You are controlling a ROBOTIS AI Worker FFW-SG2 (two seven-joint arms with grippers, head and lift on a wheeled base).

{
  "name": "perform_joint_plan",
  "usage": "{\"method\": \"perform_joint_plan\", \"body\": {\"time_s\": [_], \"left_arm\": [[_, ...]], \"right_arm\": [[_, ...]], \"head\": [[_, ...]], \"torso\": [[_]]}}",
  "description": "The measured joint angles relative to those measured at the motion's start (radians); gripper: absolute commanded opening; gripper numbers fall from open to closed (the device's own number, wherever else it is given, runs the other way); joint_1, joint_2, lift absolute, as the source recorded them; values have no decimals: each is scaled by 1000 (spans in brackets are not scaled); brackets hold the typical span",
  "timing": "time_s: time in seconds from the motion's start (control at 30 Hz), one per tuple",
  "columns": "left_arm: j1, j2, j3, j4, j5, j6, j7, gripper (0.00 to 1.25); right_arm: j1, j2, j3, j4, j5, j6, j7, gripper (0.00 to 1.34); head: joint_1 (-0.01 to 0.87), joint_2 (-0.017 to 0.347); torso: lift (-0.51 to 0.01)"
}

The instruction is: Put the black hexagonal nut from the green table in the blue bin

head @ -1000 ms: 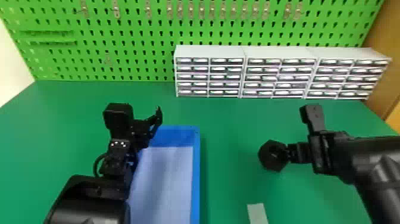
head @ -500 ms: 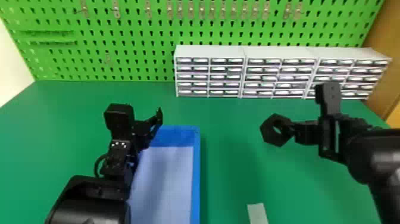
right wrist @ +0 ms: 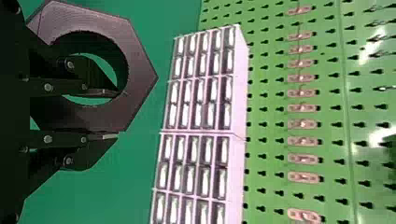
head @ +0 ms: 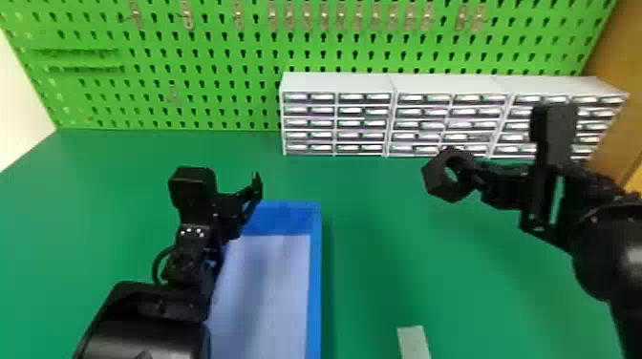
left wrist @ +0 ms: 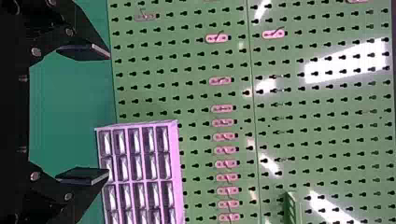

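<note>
The black hexagonal nut (head: 435,180) is higher above the green tabletop (head: 382,248) than a second ago, its wall pinched in the right end effector (right wrist: 115,115) (one finger through the hole). Lifting is still going on; carrying it left to the blue bin (head: 314,286), near the spread left end effector (left wrist: 109,115), likely comes after that.

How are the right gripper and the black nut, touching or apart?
Touching. The right wrist view shows the right gripper pinching the nut, one finger in its hole, one outside.
</note>
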State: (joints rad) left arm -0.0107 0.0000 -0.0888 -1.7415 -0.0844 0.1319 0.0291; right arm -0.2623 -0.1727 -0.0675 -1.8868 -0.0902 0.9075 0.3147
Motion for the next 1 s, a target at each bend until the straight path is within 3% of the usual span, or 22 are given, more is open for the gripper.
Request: {"method": "perform_joint_plan", "body": {"time_s": [0.43,0.77,1.0], "left_arm": [[1,0,-2,0,0,0,0,879],[2,0,-1,0,1,0,0,879],[3,0,0,2,0,0,0,879]], "right_arm": [[74,30,-31,-72,-51,-173,-122,249],[134,79,-49,-88,-50,-336,-205,249],[158,78,-30,-89,-55,-398,-232,249]], "head": [[657,57],[657,57],[657,57]], "torso": [[-95],[-95],[-95]]}}
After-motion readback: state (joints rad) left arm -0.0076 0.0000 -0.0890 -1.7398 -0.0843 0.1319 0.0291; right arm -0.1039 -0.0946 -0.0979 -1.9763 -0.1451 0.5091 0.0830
